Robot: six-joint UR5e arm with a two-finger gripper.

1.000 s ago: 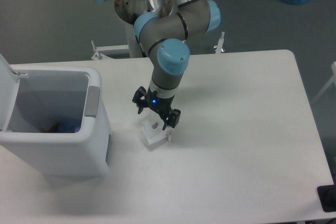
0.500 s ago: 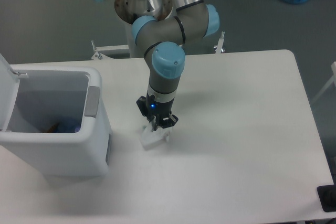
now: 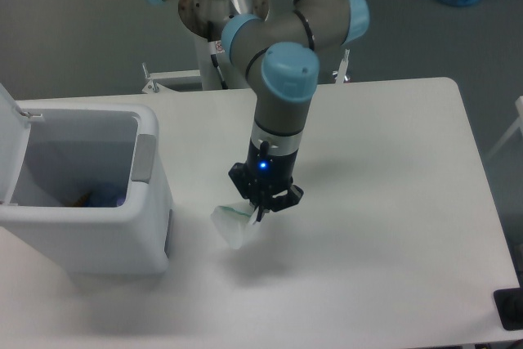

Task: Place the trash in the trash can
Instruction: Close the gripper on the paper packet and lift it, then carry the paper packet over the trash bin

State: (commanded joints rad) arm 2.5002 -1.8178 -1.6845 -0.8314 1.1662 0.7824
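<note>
The gripper [image 3: 260,204], pointing down from the arm [image 3: 286,79], had its fingers closed on the upper edge of the small white plastic bag, which hung tilted, apparently lifted just clear of the table [image 3: 392,202], judging by the shadow beneath it. The trash can [image 3: 82,194] stood to the left with its lid [image 3: 8,140] swung open, so the bag could probably be carried over and dropped in. Coloured items, plausibly the bottle, already lay inside the can.

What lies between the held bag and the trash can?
Nothing: in the camera view only bare table separates the bag, held by the gripper, from the trash can.
</note>
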